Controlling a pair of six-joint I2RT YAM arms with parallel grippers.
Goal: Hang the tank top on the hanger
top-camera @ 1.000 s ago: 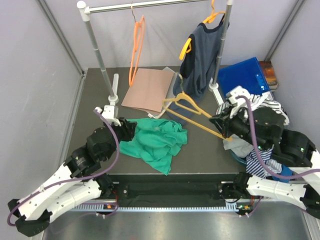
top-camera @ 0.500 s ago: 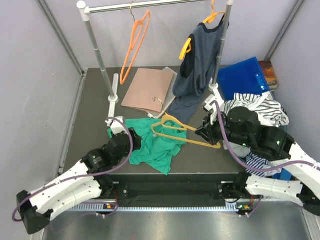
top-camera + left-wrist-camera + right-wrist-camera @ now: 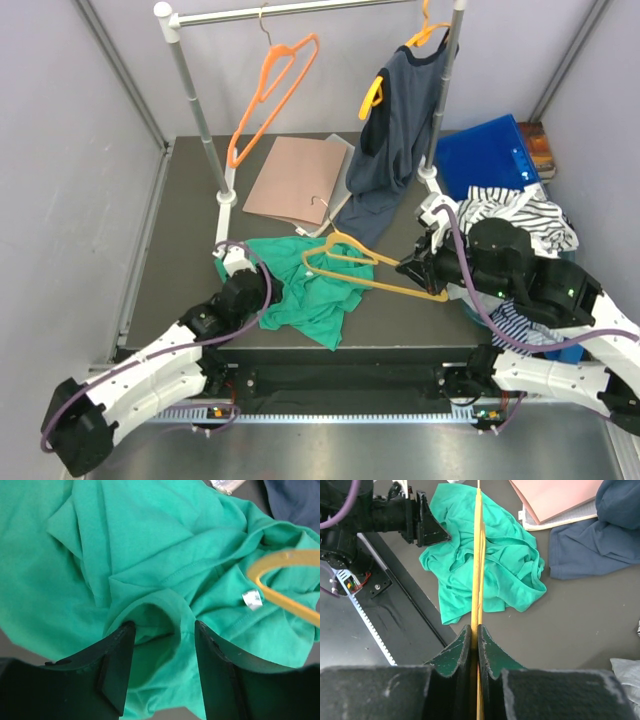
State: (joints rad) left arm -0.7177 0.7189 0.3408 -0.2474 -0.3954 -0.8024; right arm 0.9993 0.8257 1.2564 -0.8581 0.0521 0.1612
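The teal-green tank top (image 3: 310, 290) lies crumpled near the table's front edge. My left gripper (image 3: 262, 287) is at its left side. In the left wrist view it (image 3: 162, 630) stands open, its jaws straddling a raised fold of the tank top (image 3: 150, 545) without pinching it. The pale yellow-orange hanger (image 3: 365, 270) hovers over the top's right part, its hook pointing toward the back. My right gripper (image 3: 425, 272) holds its right end. The right wrist view shows that gripper (image 3: 476, 630) shut on the hanger's (image 3: 478, 555) thin bar, with the tank top (image 3: 505, 565) beneath.
A clothes rail stands at the back with a vivid orange hanger (image 3: 270, 95) and a dark navy top (image 3: 400, 130) hanging from it. A brown flat sheet (image 3: 295, 180) lies behind the tank top. A blue bin (image 3: 490, 150) and a striped garment (image 3: 520, 215) sit at the right.
My left gripper has come toward the near edge onto the tank top's left side and opened. My right arm carried the hanger left over the top. The orange hanger on the rail swung.
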